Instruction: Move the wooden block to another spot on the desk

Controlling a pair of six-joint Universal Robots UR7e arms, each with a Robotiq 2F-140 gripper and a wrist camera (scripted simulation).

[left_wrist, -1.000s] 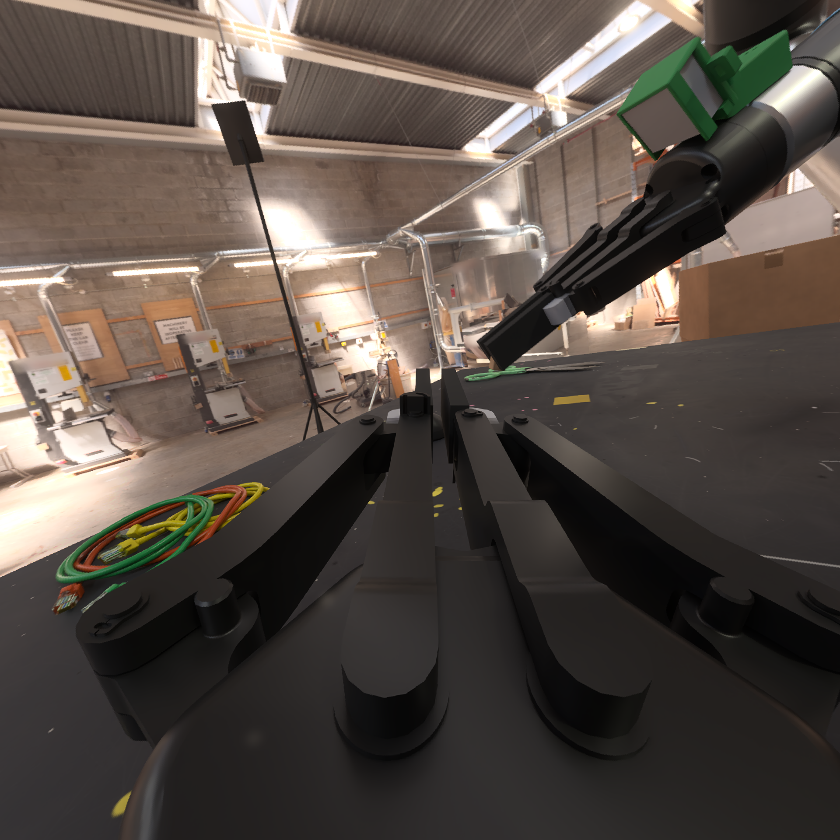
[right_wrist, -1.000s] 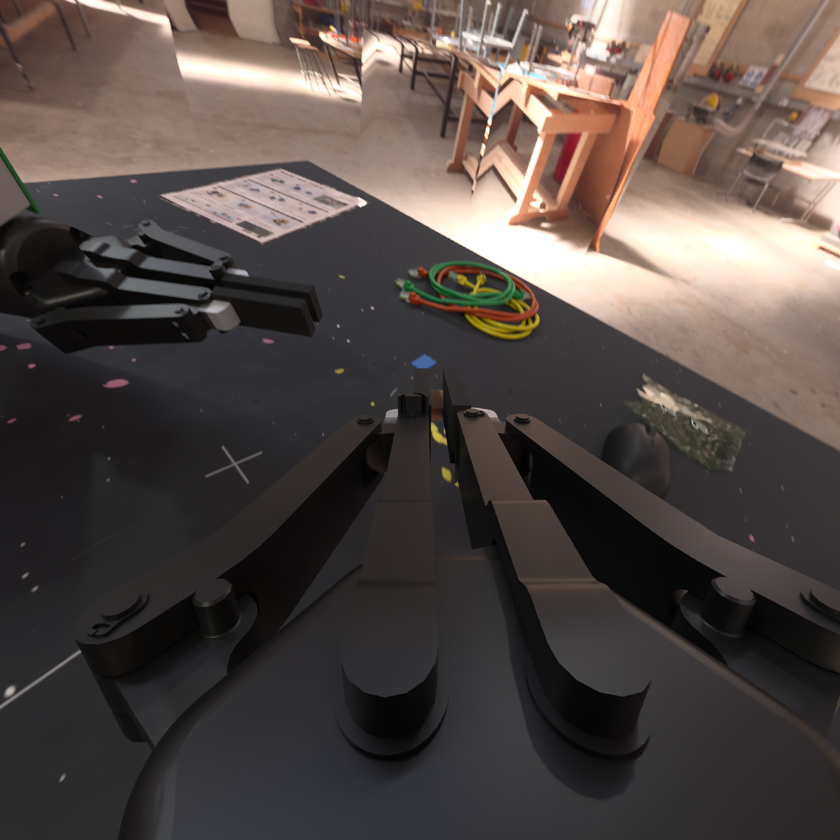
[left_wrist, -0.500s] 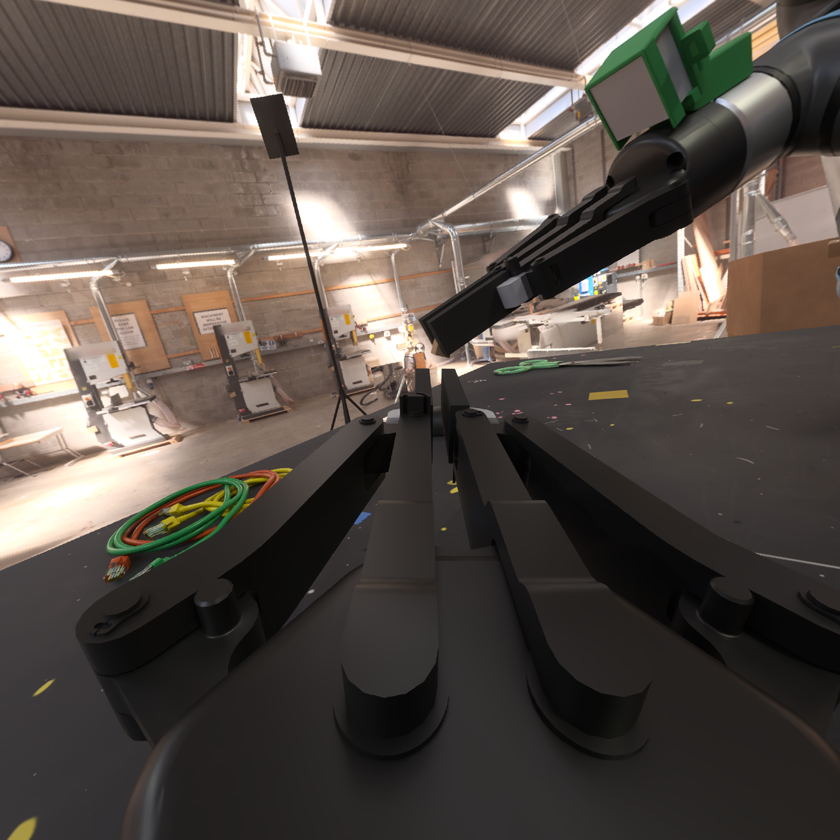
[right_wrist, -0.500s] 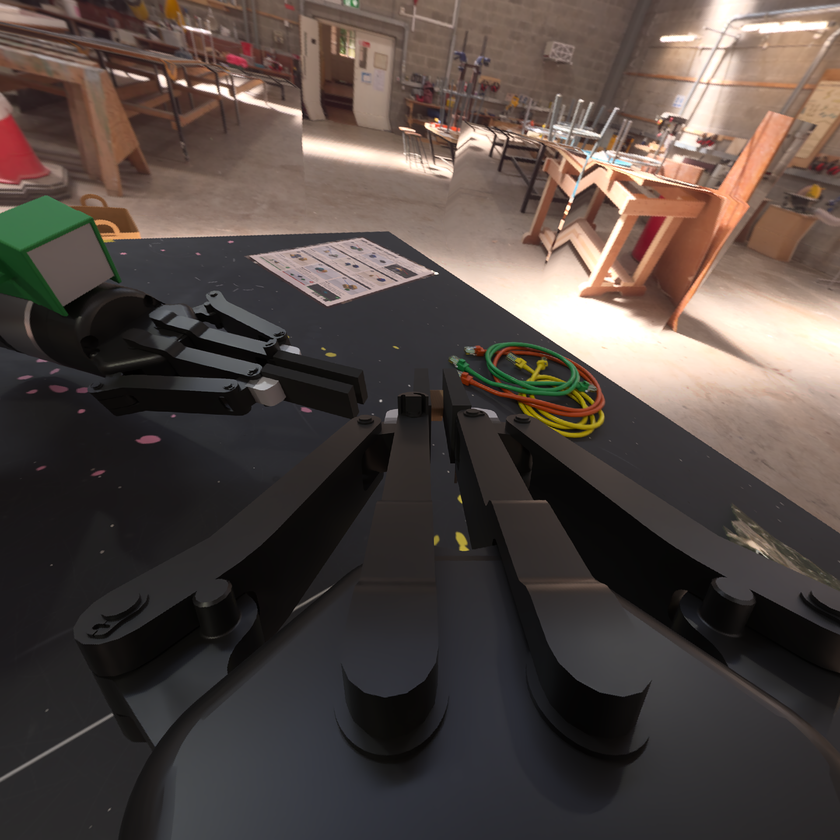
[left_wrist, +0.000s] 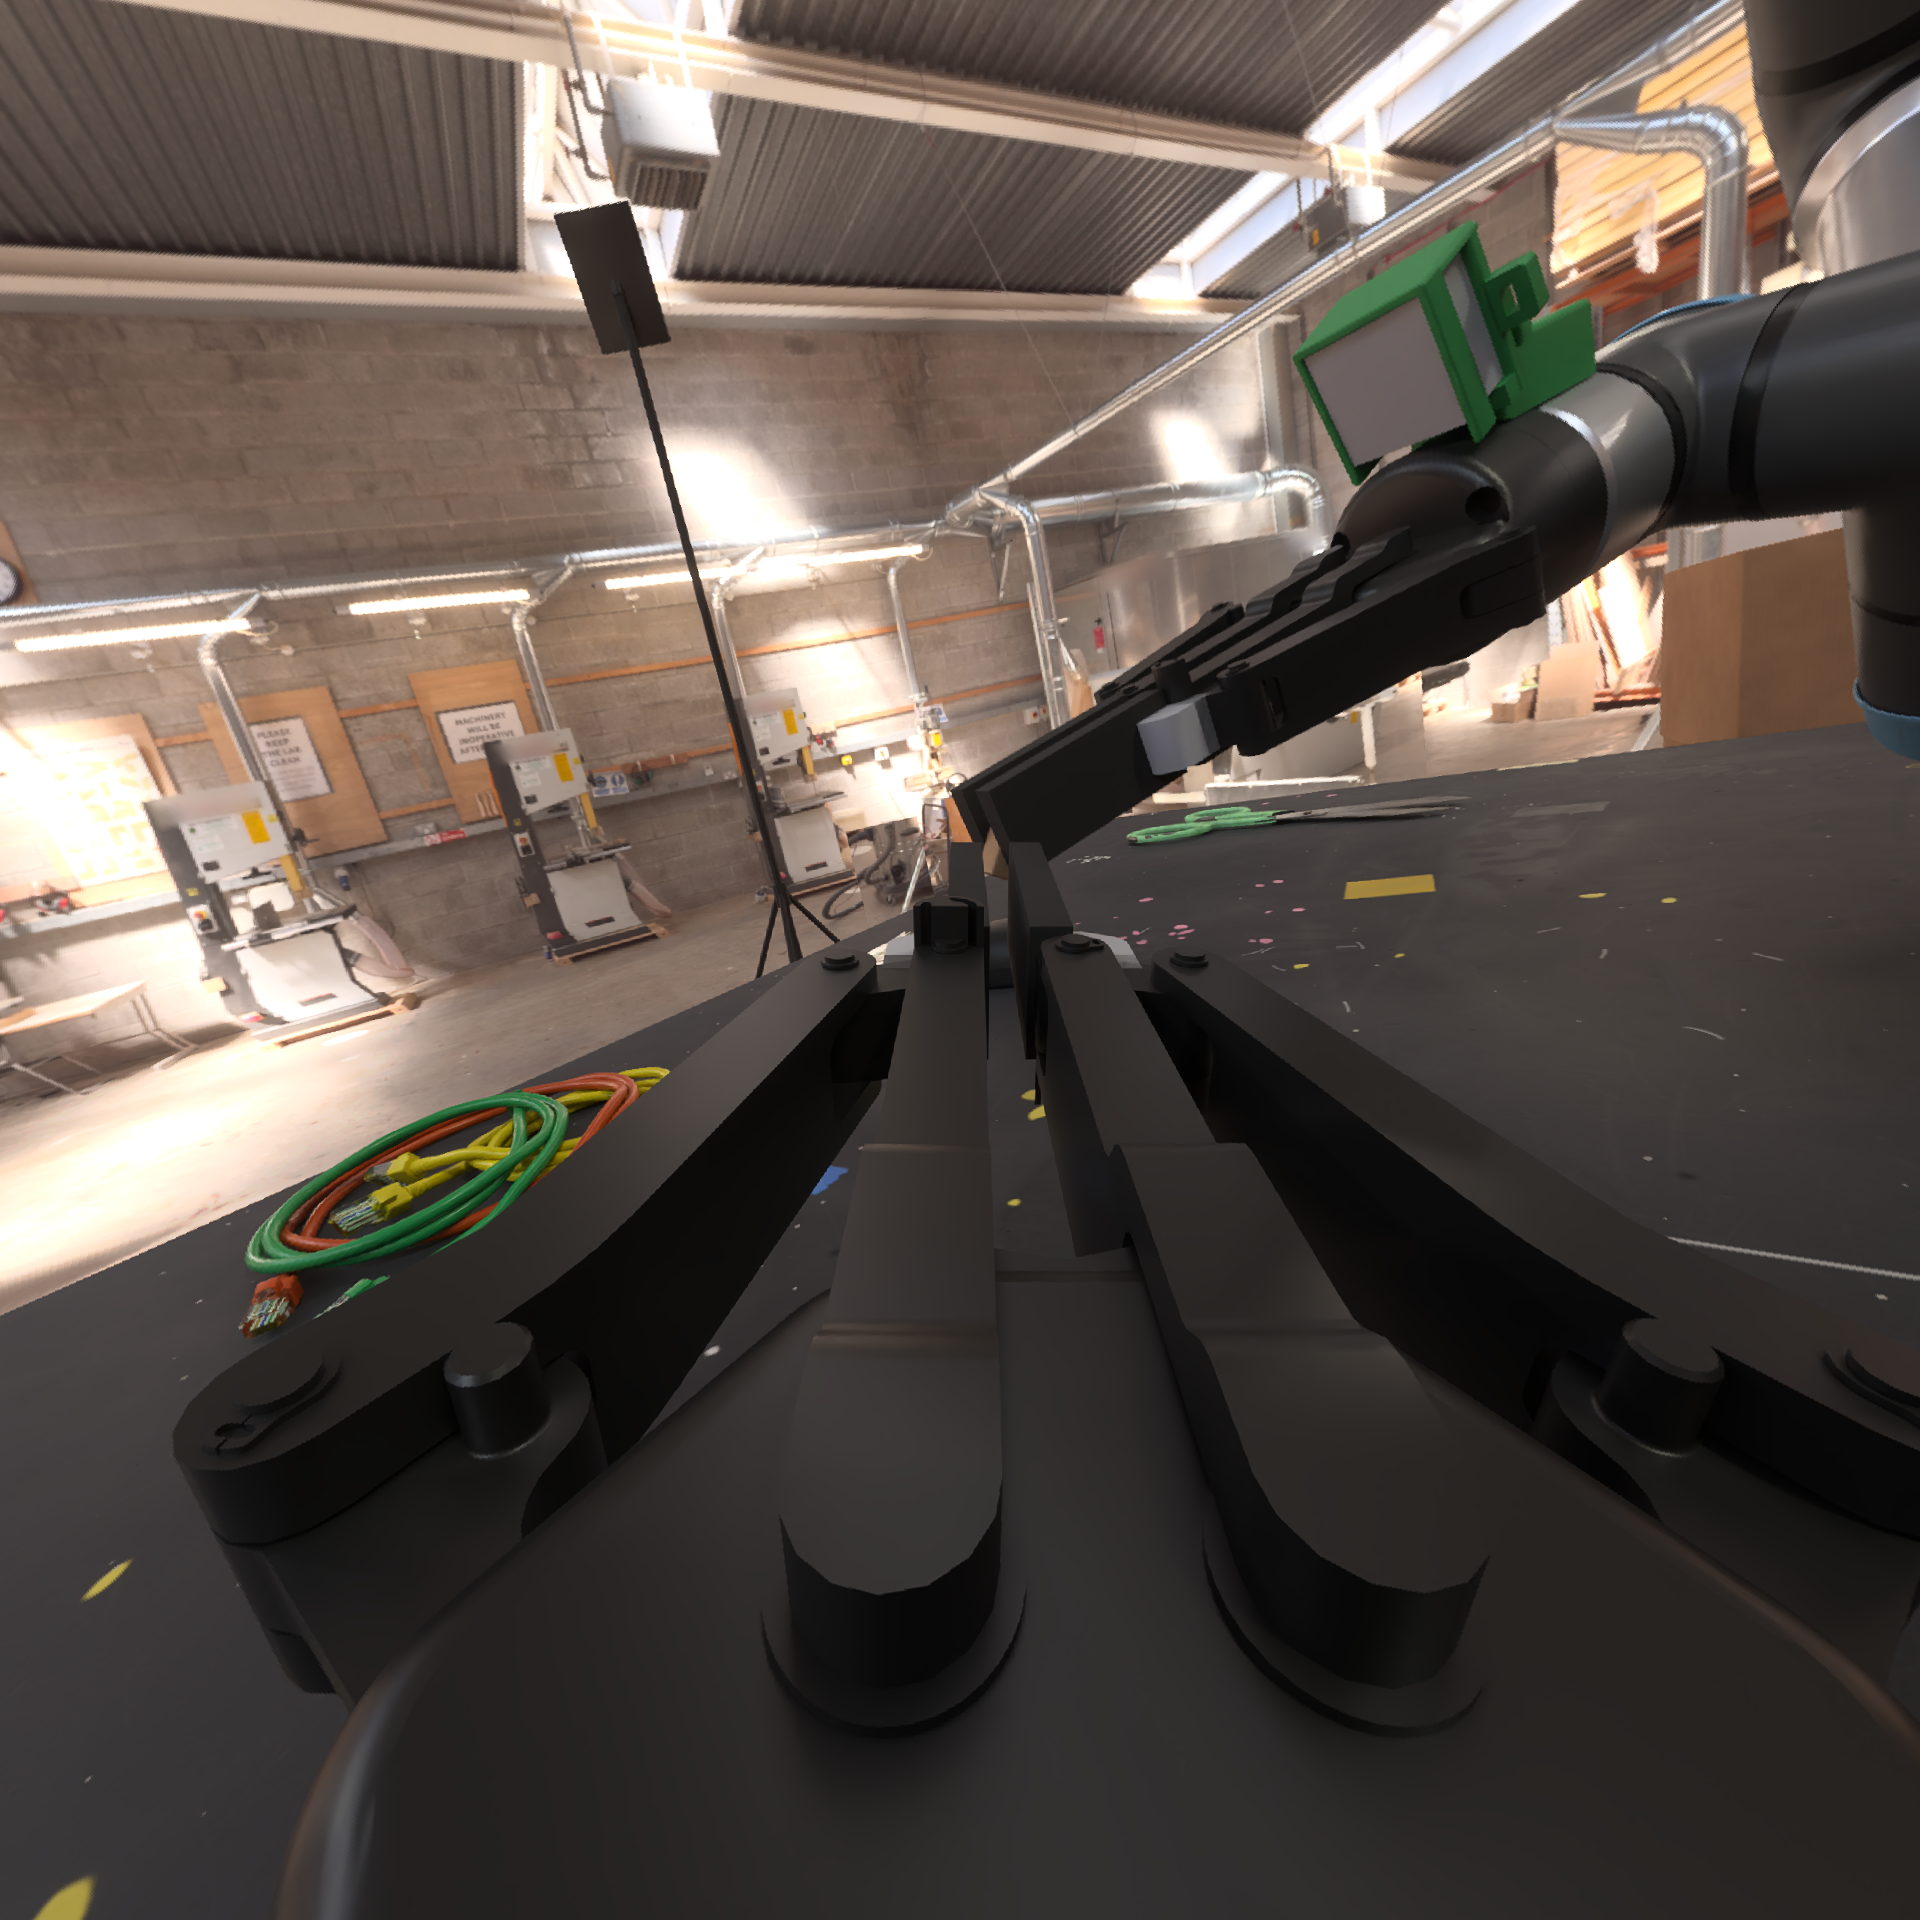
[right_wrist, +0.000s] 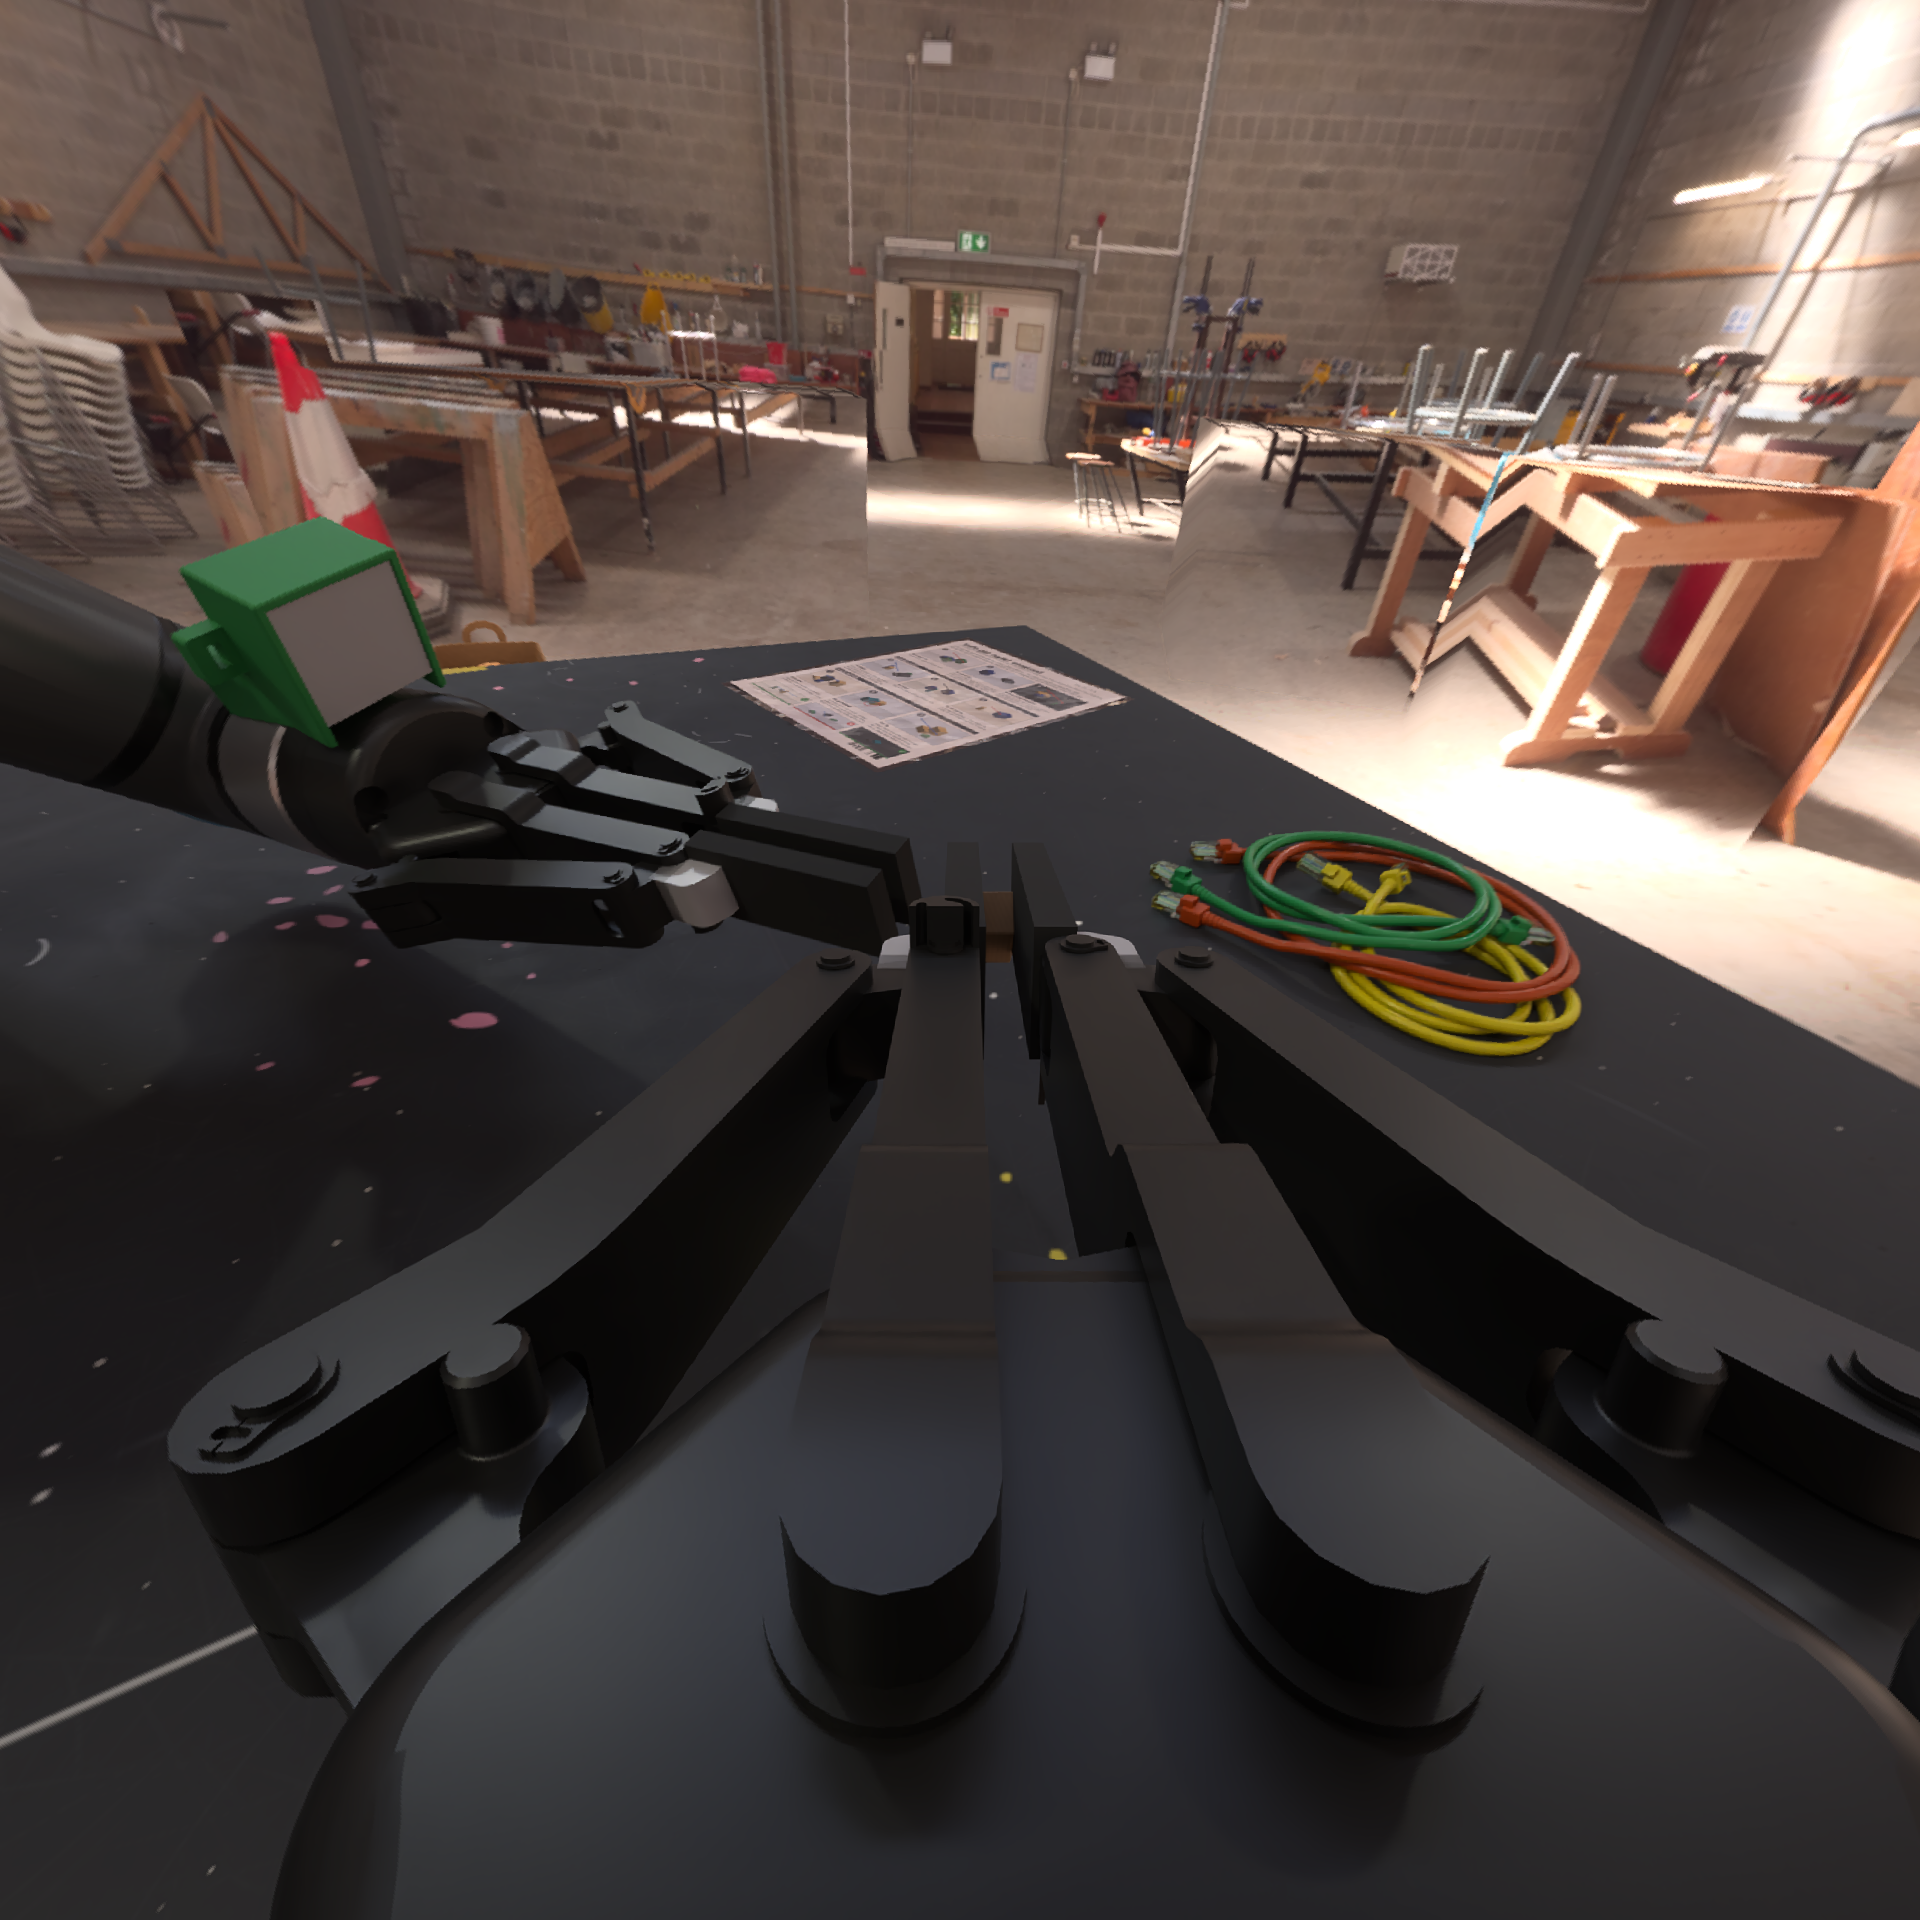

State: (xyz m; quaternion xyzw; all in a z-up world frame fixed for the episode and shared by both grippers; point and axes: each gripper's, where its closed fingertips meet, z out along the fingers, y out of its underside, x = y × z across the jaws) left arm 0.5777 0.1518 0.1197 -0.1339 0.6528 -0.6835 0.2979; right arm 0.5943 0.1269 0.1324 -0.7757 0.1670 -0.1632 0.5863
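Note:
My right gripper [right_wrist: 994,883] is shut on a small brown wooden block [right_wrist: 997,920], of which only a sliver shows between the fingertips, held above the dark desk [right_wrist: 520,1091]. In the left wrist view the right gripper [left_wrist: 982,816] reaches in from the upper right, with a bit of the block [left_wrist: 992,854] at its tips. My left gripper [left_wrist: 994,883] is shut with its jaws close together and nothing seen in them. In the right wrist view the left gripper [right_wrist: 899,878] comes in from the left, its tips almost touching mine.
A coil of green, orange and yellow cables [right_wrist: 1392,935] lies near the desk's edge and shows in the left wrist view [left_wrist: 447,1174] too. A printed sheet [right_wrist: 925,701] lies at the far corner. Green-handled scissors [left_wrist: 1247,821] lie farther back. A tripod pole [left_wrist: 707,623] stands beyond the desk.
My right gripper has tilted up from looking down at the desk to looking level across it, still shut on the block. The two grippers' tips have come close together.

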